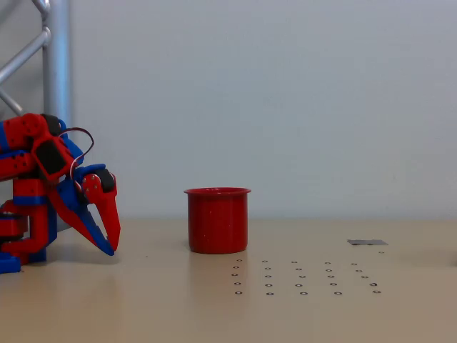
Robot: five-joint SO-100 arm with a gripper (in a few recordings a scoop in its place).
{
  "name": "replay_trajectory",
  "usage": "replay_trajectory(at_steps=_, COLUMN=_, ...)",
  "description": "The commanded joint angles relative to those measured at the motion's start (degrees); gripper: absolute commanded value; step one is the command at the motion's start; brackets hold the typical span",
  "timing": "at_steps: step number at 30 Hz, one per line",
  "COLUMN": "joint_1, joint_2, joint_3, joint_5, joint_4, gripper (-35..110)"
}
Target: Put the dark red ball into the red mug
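Mug placement: the bright red plastic cylindrical mug with a flared rim [218, 220] stands upright just left of the frame's centre, mouth up. I read that as a ready target, with open table on both sides for an approach from above.

Ball: I cannot find the dark red ball anywhere on the table. The mug's inside is hidden from this low side-on angle, so I cannot tell whether it already sits in there.

Gripper: the red-and-blue two-finger claw [112, 245] sits at lower left, well apart from the mug. The tips nearly meet, with only a thin sliver between the fingers and nothing between them: I'd call it closed and empty.

Arm pose: folded low against its base at the left edge, claw angled down with its tips just above or at the beige tabletop [143, 300]. To me it looks like a parked rest pose.

Other: a grid of small ring marks [303, 279] lies right of the mug.
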State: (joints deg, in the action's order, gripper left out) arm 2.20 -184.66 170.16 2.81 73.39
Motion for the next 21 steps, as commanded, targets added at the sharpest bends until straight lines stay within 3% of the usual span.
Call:
replay_trajectory(at_steps=1, joint_1=0.4, joint_2=-4.1, joint_3=1.0, joint_5=-0.6, joint_4=-1.1, gripper=-2)
replay_trajectory(at_steps=21, joint_1=-0.1, joint_2=-4.2, joint_3=1.0, joint_5=-1.2, joint_4=-1.1, gripper=-2)
